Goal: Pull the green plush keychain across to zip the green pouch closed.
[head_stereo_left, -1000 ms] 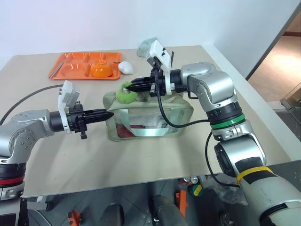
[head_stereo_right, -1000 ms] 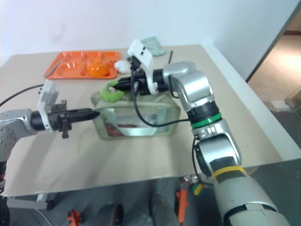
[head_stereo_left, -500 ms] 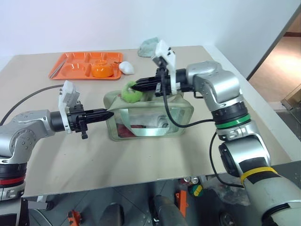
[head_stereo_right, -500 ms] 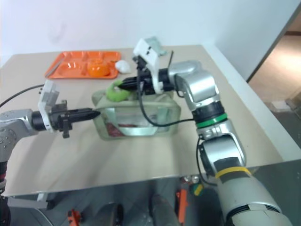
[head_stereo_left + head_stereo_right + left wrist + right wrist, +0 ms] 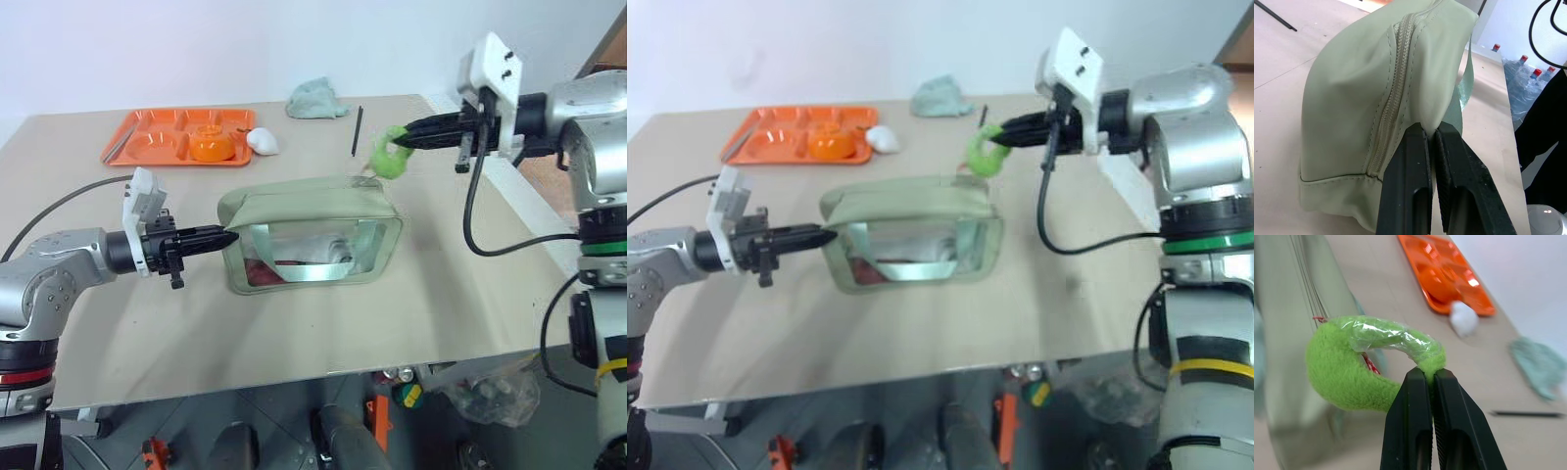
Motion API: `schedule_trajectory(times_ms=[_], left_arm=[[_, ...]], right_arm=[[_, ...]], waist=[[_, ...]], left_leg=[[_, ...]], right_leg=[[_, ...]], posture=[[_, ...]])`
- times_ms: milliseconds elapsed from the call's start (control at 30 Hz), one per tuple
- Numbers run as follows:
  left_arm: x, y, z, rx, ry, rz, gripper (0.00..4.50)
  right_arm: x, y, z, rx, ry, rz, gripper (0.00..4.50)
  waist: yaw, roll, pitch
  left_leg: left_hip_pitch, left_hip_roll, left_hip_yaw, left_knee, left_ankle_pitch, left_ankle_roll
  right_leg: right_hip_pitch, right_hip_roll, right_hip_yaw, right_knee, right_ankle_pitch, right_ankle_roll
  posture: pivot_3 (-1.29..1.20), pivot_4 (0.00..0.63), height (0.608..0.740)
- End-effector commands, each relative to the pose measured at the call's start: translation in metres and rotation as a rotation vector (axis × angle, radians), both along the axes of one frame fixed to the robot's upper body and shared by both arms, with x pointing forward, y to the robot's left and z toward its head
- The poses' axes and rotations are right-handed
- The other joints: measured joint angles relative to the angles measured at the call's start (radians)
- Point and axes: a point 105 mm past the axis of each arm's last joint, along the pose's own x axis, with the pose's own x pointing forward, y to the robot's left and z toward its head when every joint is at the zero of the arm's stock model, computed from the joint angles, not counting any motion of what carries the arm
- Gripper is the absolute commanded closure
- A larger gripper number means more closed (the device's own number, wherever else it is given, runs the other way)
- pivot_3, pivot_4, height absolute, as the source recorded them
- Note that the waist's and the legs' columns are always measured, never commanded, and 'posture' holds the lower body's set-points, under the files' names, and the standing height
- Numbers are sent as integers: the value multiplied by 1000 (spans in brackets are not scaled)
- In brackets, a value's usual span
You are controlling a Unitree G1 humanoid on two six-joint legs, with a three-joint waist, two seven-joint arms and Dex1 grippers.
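The green pouch [image 5: 312, 235] lies in the middle of the table, its top zipper [image 5: 1393, 103] drawn shut along its length. My left gripper [image 5: 227, 238] is shut on the fabric at the pouch's left end [image 5: 1425, 117]. My right gripper [image 5: 400, 143] is shut on the green plush keychain [image 5: 390, 157], a lime fuzzy ring partly wrapped in clear film [image 5: 1371, 362]. It hangs in the air above and past the pouch's right end, still tied to the pouch by a thin cord.
An orange tray [image 5: 157, 145] with an orange bowl [image 5: 211, 145] stands at the back left, a white object [image 5: 262, 141] beside it. A grey-green cloth [image 5: 315, 98] and a thin black stick [image 5: 357, 130] lie at the back. The table's right edge is close under my right arm.
My right gripper has swept the keychain from the pouch's left end across to beyond its right end and upward. The pouch top, open before, is now closed. The left gripper kept still.
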Motion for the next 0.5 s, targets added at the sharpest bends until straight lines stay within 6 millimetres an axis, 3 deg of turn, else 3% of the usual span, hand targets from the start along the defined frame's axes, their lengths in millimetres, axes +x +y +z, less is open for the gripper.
schedule_trajectory(times_ms=[33,200,367,500], left_arm=[[-2,0,6,-7,-30,-10,4500],[-3,-1,4,-4,-24,-15,4500],[-4,1,5,0,-24,-15,4500],[-3,2,8,10,-31,-15,4500]], right_arm=[[-2,-29,12,-190,-183,-95,4484],[6,-58,12,-338,-296,-216,4484],[9,-56,15,-301,-342,-218,4484],[7,-41,-43,-358,-216,-119,4484]], waist=[[0,0,0],[-3,0,0],[-3,0,0],[-1,-1,0]], left_leg=[[0,0,0,0,0,0],[1,0,3,0,0,0],[1,0,3,0,0,0],[1,0,2,0,0,0]], right_leg=[[0,0,0,0,0,0],[0,0,2,0,0,0],[0,0,3,0,0,0],[1,0,2,0,-1,0]], posture=[[0,150,740],[0,150,740],[0,150,740],[0,150,740]])
